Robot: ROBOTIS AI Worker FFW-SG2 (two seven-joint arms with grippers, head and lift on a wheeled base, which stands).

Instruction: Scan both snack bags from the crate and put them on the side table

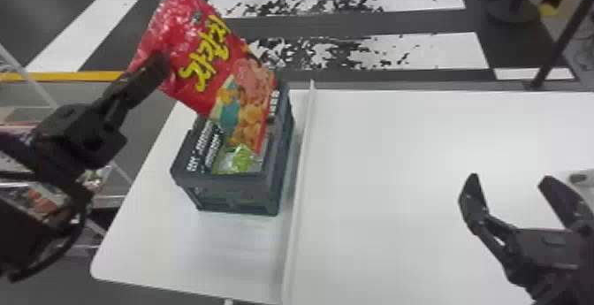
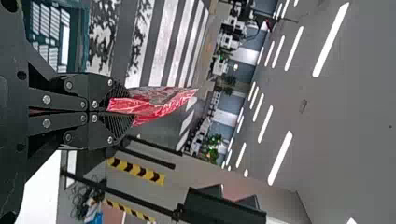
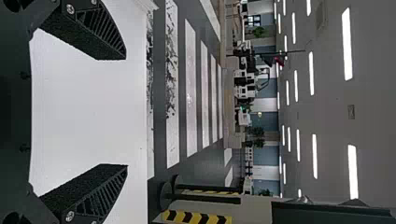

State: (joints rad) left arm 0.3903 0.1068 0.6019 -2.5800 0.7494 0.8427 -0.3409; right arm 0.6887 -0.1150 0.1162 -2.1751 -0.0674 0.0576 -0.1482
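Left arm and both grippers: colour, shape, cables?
Black jointed left arm, black cable looped alongside. Black left gripper and black right gripper match: each has two tapering black jaws with ribbed sides, plus round silver screws.

You have two snack bags in all: one red bag [image 1: 177,39], its lower end over the crate, and one green bag [image 1: 238,160] inside it. There is one crate [image 1: 234,193], near the right edge of the left counter. Count two white counters for yourself, the left counter [image 1: 194,255] and the right counter [image 1: 397,171], with one raised strip [image 1: 298,193] where their edges meet. You have two end effectors, one left end effector [image 1: 158,63] and one right end effector [image 1: 509,178], with two fingers apiece, so four fingers.
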